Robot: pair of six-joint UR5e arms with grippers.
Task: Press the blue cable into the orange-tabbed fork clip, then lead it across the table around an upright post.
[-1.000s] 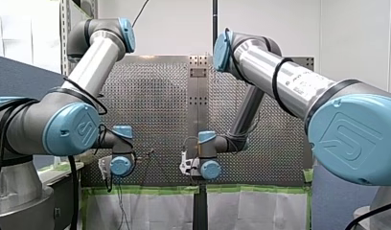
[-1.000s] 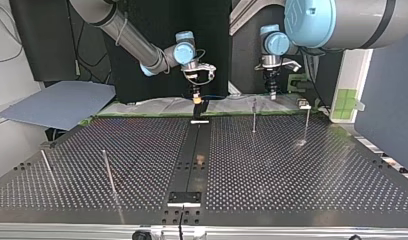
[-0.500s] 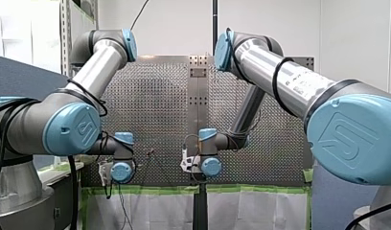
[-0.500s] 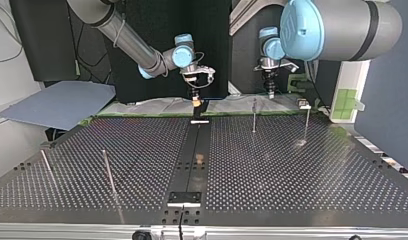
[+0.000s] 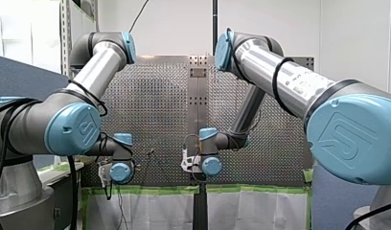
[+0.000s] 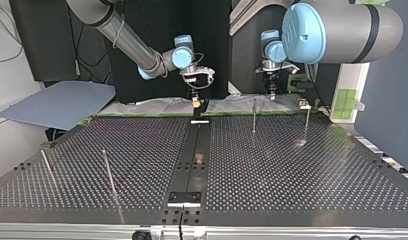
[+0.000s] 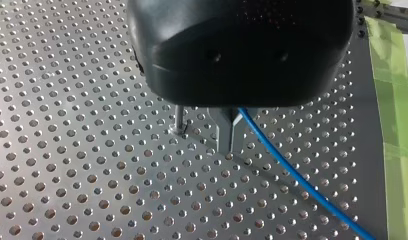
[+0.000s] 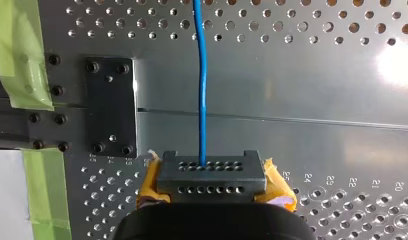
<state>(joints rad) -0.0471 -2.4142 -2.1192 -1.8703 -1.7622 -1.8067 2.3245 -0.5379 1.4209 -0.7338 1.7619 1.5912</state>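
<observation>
Saw bare perforated metal in the table (image 7: pixel 67 150), softly sheened and glaring in spots; smooth, glossy plastic on the blue cable (image 8: pixel 203 100); a matt black plate (image 8: pixel 111 107). Noted green tape (image 7: pixel 392 75) — papery, creased — a bright metal post (image 7: pixel 179 120), and shiny black casing above dull metal fingers (image 7: pixel 224 132) on my left gripper (image 7: pixel 231 148).

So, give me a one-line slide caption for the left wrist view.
My left end effector holds the blue cable beside an upright post over the perforated table.
</observation>
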